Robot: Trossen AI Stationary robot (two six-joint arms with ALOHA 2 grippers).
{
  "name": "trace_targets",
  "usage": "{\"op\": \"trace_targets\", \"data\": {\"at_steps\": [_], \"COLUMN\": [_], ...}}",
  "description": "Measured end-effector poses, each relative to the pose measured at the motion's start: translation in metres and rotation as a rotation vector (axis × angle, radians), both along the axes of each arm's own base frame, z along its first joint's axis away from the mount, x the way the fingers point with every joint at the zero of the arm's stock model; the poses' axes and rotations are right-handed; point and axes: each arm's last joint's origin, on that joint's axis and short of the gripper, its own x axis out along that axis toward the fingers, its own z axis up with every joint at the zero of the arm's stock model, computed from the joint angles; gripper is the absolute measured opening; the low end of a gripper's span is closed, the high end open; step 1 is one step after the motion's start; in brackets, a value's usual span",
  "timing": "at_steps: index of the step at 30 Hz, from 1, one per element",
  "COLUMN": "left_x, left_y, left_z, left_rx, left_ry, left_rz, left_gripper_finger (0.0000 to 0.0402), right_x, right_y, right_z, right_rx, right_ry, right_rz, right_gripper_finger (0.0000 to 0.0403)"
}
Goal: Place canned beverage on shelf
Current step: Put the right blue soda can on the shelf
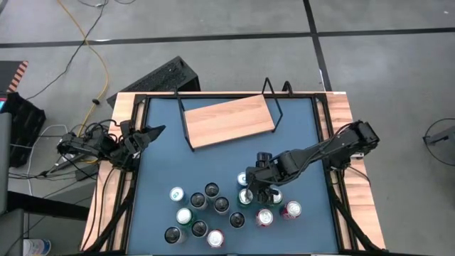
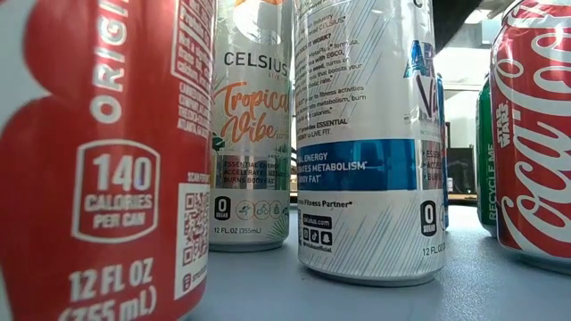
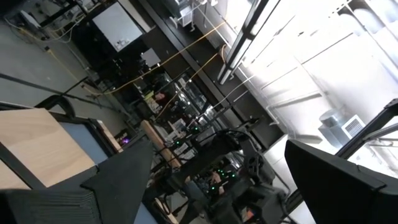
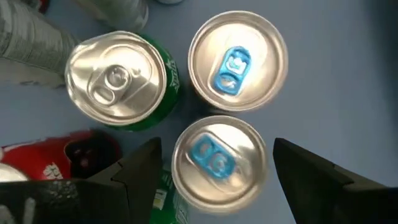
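Currently the right gripper [image 1: 250, 190] is hovering open over a blue-tabbed can [image 4: 217, 163] near the table's front edge, picking it. Next it needs lowering and closing. Shelf [image 1: 229, 121] is lying empty near the back edge; left gripper [image 1: 153, 132] is waiting open.

Overhead view evenly lit, soft shadows under the cans [image 1: 213, 210] on the blue worktop [image 1: 160, 160]. Low view: nearest red can [image 2: 98, 160] blurred, middle can [image 2: 370, 134] sharp. Left wrist view tilted, washed out by glare from the bright ceiling [image 3: 323, 68]. Right wrist view: can tops [image 4: 237, 61] gleam, slightly soft.
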Motion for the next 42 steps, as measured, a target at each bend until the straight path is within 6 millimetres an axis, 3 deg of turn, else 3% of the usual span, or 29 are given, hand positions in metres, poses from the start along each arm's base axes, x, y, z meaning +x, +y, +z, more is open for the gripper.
{"op": "trace_targets", "data": {"at_steps": [10,19,29,35,42], "left_x": [0.000,0.001,0.001,0.001,0.001], "left_y": [0.000,0.000,0.000,0.000,0.000], "left_z": [-0.001,-0.001,-0.002,-0.002,-0.002], "left_rx": [-0.016,-0.016,-0.015,-0.030,-0.036], "left_ry": [0.001,0.008,0.016,0.010,0.006], "left_rz": [-0.008,-0.007,-0.008,-0.016,-0.021], "left_gripper_finger": [0.0352,0.0352,0.0352,0.0352,0.0352], "right_x": [0.003,0.001,0.001,-0.012,-0.031], "right_y": [0.001,0.001,0.000,-0.010,-0.046], "right_z": [-0.010,-0.011,-0.010,0.013,0.049], "right_rx": [-0.009,-0.017,-0.012,-0.005,-0.059], "right_ry": [0.041,0.073,0.065,0.054,0.060], "right_rz": [-0.011,-0.024,-0.040,-0.059,-0.132], "right_gripper_finger": [0.0286,0.0196,0.0196,0.0196,0.0196]}}
